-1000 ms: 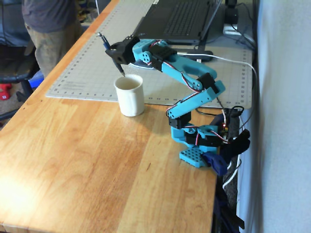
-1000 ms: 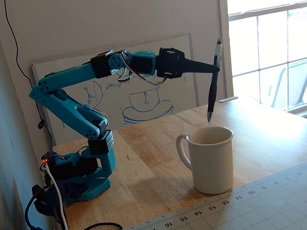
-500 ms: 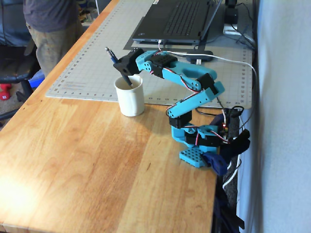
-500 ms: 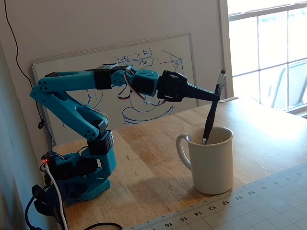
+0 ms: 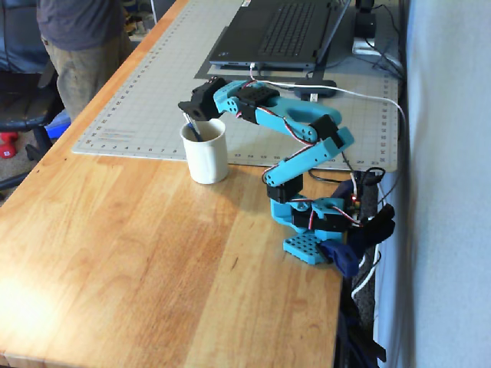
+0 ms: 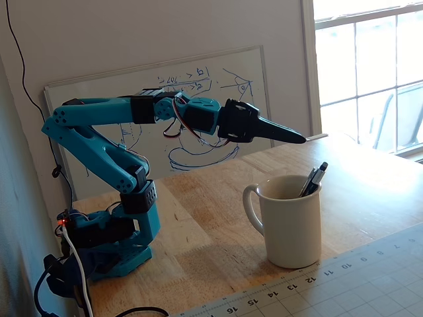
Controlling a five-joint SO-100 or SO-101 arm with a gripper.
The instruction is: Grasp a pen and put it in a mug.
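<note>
The cream-white mug (image 5: 205, 157) stands on the wooden table at the near edge of the cutting mat, its handle toward the arm in a fixed view (image 6: 250, 206). The dark blue pen (image 6: 314, 178) rests inside the mug, leaning on the rim, with only its silvery top end showing above it. In the other fixed view the pen (image 5: 192, 130) is a short dark stroke in the mug's mouth. My gripper (image 5: 192, 110) hovers just above the mug with nothing between its jaws. From the side, the gripper (image 6: 301, 139) points past the rim, clear of the pen.
A grey cutting mat (image 5: 146, 100) lies behind the mug, with a laptop (image 5: 284, 31) and cables farther back. A person (image 5: 77, 46) stands at the table's left edge. A whiteboard (image 6: 198, 79) leans on the wall behind the arm's base (image 6: 112, 244).
The gripper lowered the pen tip-first into the mug, then let go. The pen dropped in and tipped against the rim; the gripper stays just above.
</note>
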